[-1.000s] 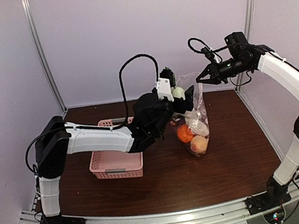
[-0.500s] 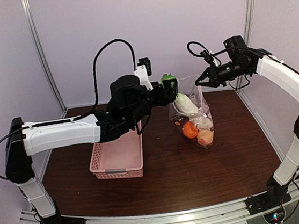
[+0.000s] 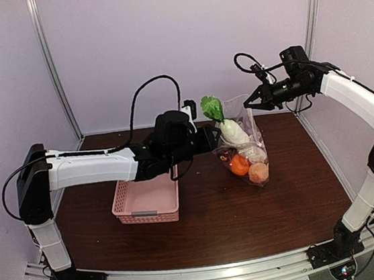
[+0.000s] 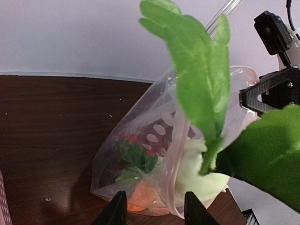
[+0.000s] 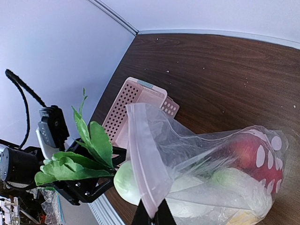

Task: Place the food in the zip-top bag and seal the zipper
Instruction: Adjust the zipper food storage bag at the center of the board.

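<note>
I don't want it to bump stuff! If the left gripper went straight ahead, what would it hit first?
Most likely the clear polka-dot plastic bag, straight ahead of the open left gripper, though depth is hard to judge.

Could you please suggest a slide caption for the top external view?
Right pincer holds the zip-top bag up by its rim while the radish sits at its mouth, leaves out.

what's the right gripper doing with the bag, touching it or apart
Touching. The right wrist view shows the right gripper shut on the bag, with the bag's top edge pinched between its two fingers.
</note>
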